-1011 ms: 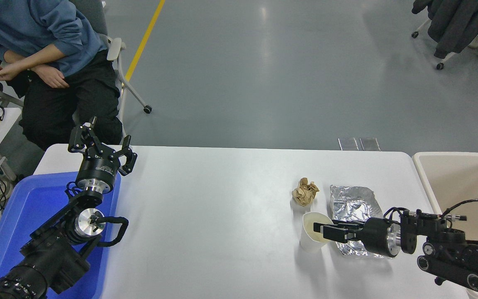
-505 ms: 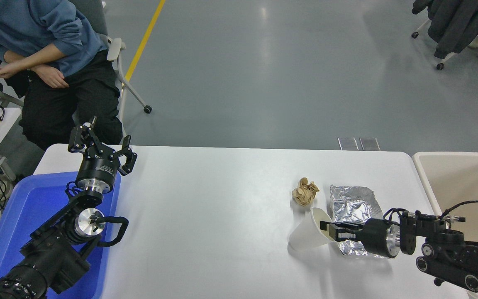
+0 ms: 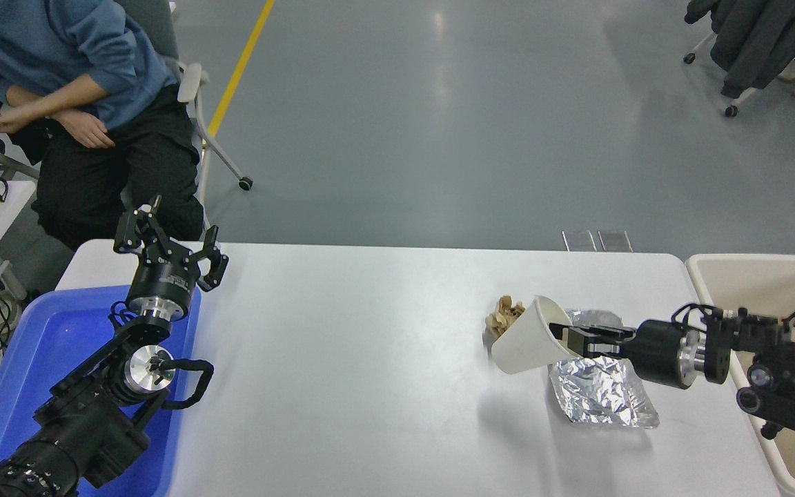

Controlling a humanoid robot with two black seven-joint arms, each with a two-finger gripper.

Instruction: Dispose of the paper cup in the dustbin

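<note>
The white paper cup (image 3: 528, 338) hangs tilted in the air above the table, its mouth turned toward the right. My right gripper (image 3: 566, 336) is shut on the cup's rim, one finger inside the mouth. The cup partly covers the crumpled brown paper ball (image 3: 503, 314). The beige dustbin (image 3: 763, 266) stands at the table's right edge, to the right of the gripper, with my right arm passing over its near rim. My left gripper (image 3: 166, 238) is parked at the lower left, open and empty.
A crinkled foil sheet (image 3: 601, 386) lies on the table under the right gripper. A blue tray (image 3: 38, 352) sits at the left under the left arm. A person sits on a chair (image 3: 190, 90) beyond the table's far left corner.
My right gripper took the cup by its rim, tipped it over and lifted it off the table, up and a little to the right. The left arm has not moved.
</note>
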